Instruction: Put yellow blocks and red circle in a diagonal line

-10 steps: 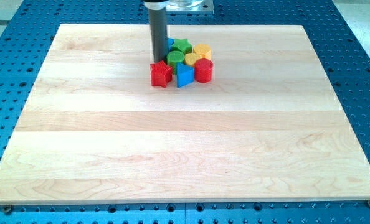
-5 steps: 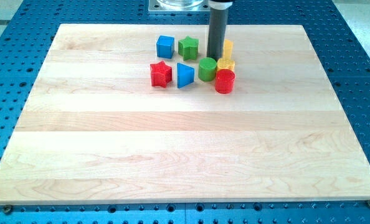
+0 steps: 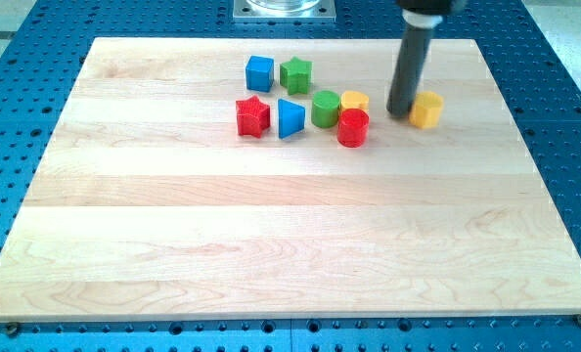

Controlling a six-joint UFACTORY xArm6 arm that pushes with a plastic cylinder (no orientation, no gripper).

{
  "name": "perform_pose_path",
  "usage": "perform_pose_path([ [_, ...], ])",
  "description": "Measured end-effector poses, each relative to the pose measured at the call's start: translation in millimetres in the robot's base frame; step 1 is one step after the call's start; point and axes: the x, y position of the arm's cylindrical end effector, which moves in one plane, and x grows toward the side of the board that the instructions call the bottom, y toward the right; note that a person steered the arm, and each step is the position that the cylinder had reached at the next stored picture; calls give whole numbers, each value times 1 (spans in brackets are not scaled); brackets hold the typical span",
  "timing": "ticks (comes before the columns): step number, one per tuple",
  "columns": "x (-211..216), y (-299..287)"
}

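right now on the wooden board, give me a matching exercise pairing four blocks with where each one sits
Blocks:
1. blue square block
2. red star block
3. red circle block
4. yellow block apart from the rest

Places:
A. just to the view's right of my tip
B. touching the other yellow block, below it in the view
C. to the view's left of the green star block
D. to the view's left of the blue triangular block

Pairs: 1-C, 2-D, 3-B, 4-A

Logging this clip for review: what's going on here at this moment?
My tip sits against the left side of a yellow block, set apart at the view's right. The other yellow block sits behind the red circle, touching it, beside the green circle. The red star, blue triangle, blue cube and green star sit further left.
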Motion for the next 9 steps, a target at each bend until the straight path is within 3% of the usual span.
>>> perform_pose_path([
  [3,23,-150],
  [5,-29,-111],
  [6,-30,-100],
  [7,-30,-131],
  [8,-51,-58],
  [9,-49,-41],
])
